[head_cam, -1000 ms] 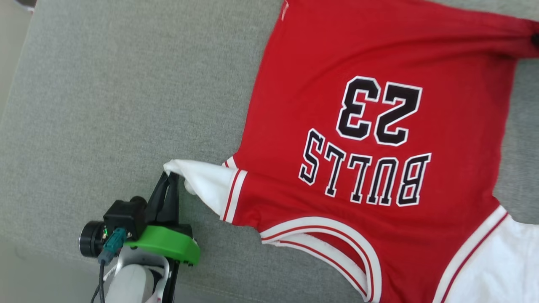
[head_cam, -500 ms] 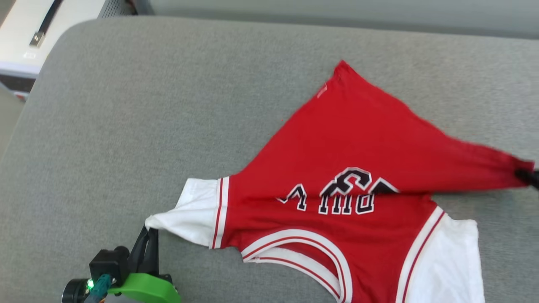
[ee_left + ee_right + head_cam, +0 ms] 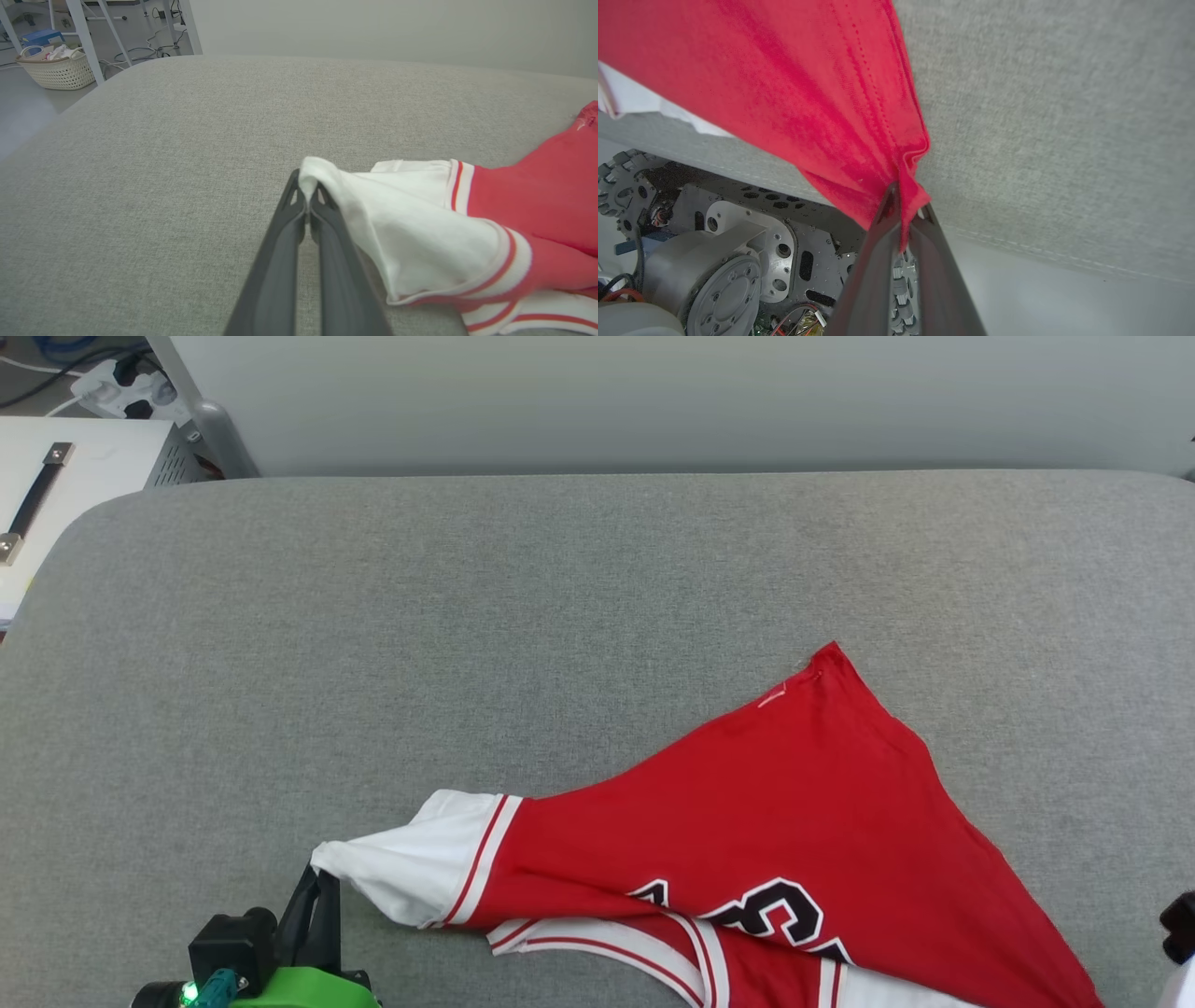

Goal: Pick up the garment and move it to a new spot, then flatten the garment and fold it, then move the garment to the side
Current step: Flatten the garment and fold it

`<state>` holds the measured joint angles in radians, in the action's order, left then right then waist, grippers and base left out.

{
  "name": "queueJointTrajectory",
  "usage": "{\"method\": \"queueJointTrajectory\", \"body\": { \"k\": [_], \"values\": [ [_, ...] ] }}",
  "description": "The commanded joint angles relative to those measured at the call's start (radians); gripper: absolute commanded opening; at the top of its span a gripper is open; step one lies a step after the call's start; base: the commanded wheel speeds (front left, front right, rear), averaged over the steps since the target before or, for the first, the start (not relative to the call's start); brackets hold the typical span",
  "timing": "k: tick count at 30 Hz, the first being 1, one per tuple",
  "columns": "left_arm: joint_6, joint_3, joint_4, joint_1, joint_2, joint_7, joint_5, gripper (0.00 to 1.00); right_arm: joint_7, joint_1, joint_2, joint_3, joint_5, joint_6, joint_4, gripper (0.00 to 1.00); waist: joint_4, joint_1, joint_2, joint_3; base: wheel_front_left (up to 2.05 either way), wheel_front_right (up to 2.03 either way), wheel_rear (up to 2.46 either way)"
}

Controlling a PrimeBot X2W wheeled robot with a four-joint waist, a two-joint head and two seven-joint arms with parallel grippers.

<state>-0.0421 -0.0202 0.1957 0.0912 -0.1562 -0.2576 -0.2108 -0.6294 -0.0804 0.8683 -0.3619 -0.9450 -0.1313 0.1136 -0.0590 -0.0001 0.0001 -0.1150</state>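
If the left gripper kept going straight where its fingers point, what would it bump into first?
Probably the grey fabric cushion: the left gripper, shut on the white sleeve of the red jersey, seems tilted slightly down at bare cushion. If level, the pale wall beyond.

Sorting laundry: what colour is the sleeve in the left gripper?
The sleeve is white with a red-striped cuff; left wrist view.
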Motion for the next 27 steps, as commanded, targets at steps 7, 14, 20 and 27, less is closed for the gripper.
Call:
{"method": "queueJointTrajectory", "body": {
  "k": [7, 14, 20, 27],
  "values": [
    [0.002, -0.001, 0.005, -0.001, -0.002, -0.004, 0.004, 0.00, 0.002, -0.094, -0.104, 0.077, 0.071, 0.001, -0.030, 0.06, 0.002, 0.0001, -0.0001, -0.001, 0.00, 0.00, 0.00],
    [0.005, -0.004, 0.002, 0.003, -0.005, -0.004, 0.008, 0.00, 0.050, -0.047, -0.148, 0.211, 0.139, 0.001, -0.114, 1.00, 0.000, 0.0001, -0.0001, 0.015, 0.00, 0.00, 0.00],
    [0.006, -0.014, -0.012, -0.002, -0.006, -0.004, 0.012, 0.00, 0.083, 0.065, -0.155, 0.278, 0.190, 0.001, -0.226, 1.00, -0.014, 0.0001, -0.0001, 0.006, 0.00, 0.00, 0.00],
    [0.005, -0.026, -0.033, -0.038, -0.005, -0.004, 0.016, 0.00, 0.000, 0.326, -0.163, 0.168, 0.240, 0.001, -0.273, 1.00, -0.039, 0.0001, -0.0001, -0.048, 0.00, 0.00, 0.00]
  ]
}}
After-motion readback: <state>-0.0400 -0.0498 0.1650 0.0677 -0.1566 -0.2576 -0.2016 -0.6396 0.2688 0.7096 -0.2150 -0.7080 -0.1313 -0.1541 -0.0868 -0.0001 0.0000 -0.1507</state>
